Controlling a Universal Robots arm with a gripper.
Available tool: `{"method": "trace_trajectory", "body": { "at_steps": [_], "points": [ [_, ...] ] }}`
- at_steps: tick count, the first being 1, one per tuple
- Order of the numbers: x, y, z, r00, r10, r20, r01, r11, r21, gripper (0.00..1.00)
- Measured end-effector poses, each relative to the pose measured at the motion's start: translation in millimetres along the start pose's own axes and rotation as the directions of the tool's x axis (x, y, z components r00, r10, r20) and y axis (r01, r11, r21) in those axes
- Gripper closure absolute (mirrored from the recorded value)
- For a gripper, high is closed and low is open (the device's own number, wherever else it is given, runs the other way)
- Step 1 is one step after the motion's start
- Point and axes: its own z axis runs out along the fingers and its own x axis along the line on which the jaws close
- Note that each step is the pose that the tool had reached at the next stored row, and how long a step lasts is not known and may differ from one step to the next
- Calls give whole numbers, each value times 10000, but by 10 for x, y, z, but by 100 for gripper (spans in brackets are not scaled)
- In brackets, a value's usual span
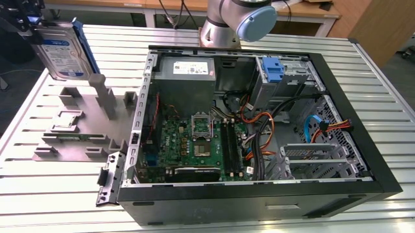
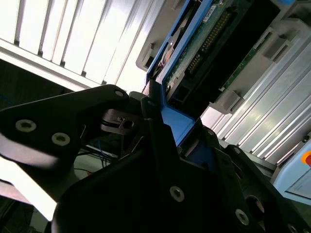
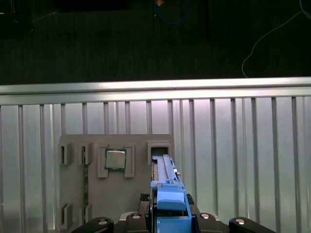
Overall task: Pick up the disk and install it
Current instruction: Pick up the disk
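One disk [image 1: 65,51] hung upright from my pincer [image 1: 34,25], clear of the table [image 1: 58,194], near its far corner on the exterior view's left. The pincer was clamped on the disk's upper end, the drive hanging below it with its white-and-blue label facing the exterior camera and its blue rail along the edge toward the exterior view's right.

In the second wrist view I saw the black fingers [image 2: 151,127] pressed onto the blue rail, with the disk's [image 2: 204,34] circuit-board side running away from them. In the first wrist view the disk's [image 3: 167,184] blue edge sat above the gray fixture [image 3: 141,199], just beside the pocket with the small square chip [image 3: 115,158]. The open computer case [image 1: 363,160] lay in the middle of the table, well apart from the disk.
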Motion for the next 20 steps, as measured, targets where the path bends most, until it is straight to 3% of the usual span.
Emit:
{"method": "trace_trajectory", "body": {
  "at_steps": [20],
  "points": [
    [-5, -1, -169, 10000, 0, 0, 0, 10000, 0, 63]
  ]
}}
